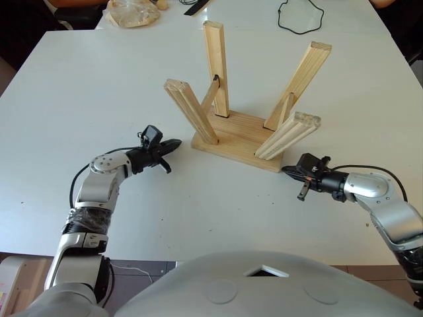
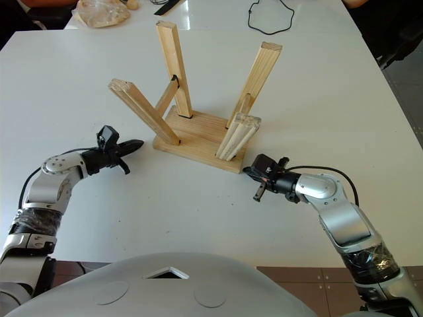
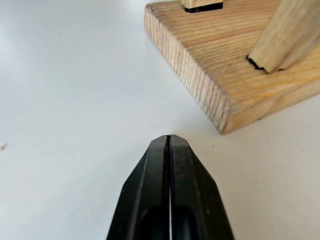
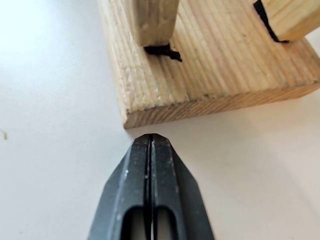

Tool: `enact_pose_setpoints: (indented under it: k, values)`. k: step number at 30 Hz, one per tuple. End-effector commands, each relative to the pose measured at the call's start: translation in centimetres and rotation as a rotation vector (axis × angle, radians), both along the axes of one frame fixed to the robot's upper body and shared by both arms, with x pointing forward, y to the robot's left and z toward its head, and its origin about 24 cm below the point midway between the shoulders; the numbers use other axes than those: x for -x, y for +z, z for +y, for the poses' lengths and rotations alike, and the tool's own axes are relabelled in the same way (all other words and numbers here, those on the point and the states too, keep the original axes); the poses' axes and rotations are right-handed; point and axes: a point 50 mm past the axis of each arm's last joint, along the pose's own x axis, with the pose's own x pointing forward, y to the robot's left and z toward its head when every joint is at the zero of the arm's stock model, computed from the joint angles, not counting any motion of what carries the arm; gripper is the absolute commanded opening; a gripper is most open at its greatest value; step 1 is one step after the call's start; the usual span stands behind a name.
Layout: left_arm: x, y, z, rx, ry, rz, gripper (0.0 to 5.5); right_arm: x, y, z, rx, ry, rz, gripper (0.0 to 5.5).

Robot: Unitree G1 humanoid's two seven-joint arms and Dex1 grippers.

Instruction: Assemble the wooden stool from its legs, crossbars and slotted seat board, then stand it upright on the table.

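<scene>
The wooden stool (image 1: 243, 131) is seen upside down in the middle of the white table (image 1: 92, 92). Its seat board (image 1: 232, 140) is laid flat on the table, and four legs (image 1: 217, 63) are set in its slots, pointing up and leaning outwards. The left gripper (image 1: 176, 142) is held low over the table, just beside the near left corner of the seat board and not touching it; its fingers (image 3: 150, 165) are pressed together with nothing between them. The right gripper (image 1: 286, 170) is placed near the right corner of the board (also apart from it), its fingers (image 4: 134, 170) likewise pressed together. A black cable (image 1: 301, 18) is lying at the far edge.
</scene>
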Motion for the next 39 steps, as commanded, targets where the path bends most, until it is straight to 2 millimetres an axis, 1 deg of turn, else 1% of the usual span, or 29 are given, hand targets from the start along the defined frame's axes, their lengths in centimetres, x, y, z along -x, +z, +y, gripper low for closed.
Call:
enact_pose_setpoints:
  k: [1,6,10,12,14,19,23,27,31,34,36,39]
  values:
    - [-0.5,-0.6,-1.2,0.001,-0.026,0.009,0.03,-0.3,-0.2,0.3,0.007,-0.008,-0.009,0.0]
    - [-0.8,-0.8,-2.5,0.022,-0.083,0.013,0.03,-0.6,-0.2,0.6,0.002,-0.013,-0.019,0.0]
    - [-0.1,-0.7,-3.4,0.05,-0.137,0.026,0.03,-0.7,-0.3,1.1,-0.008,-0.007,-0.025,0.0]
    - [1.0,-0.3,-3.8,0.07,-0.173,0.031,0.03,-0.8,-0.3,1.5,-0.017,0.004,-0.03,0.0]
    - [2.7,0.4,-3.9,0.084,-0.204,0.04,0.03,-1.0,-0.1,1.6,-0.027,0.02,-0.037,0.0]
    - [6.4,1.4,-3.1,0.065,-0.213,0.088,0.03,-0.5,0.1,1.3,-0.046,0.079,-0.016,0.0]
    - [8.1,2.0,-3.0,0.079,-0.169,0.101,0.03,0.3,0.3,0.9,-0.067,0.119,0.008,0.0]
    - [9.0,2.8,-3.0,0.078,-0.143,0.096,0.03,1.0,1.4,0.6,-0.122,0.154,0.015,0.0]
    - [10.0,4.6,-2.7,0.092,-0.115,0.072,0.03,1.6,3.8,0.3,-0.221,0.184,-0.003,0.0]
    - [10.9,6.2,-2.8,0.106,-0.136,0.051,0.03,1.8,5.1,0.1,-0.251,0.192,-0.025,0.0]
    - [10.7,7.1,-2.8,0.1,-0.146,0.024,0.03,1.9,5.8,0.0,-0.261,0.197,-0.035,0.0]
    - [10.2,8.2,-2.8,0.092,-0.165,-0.015,0.03,1.4,6.4,0.0,-0.259,0.21,-0.059,0.0]
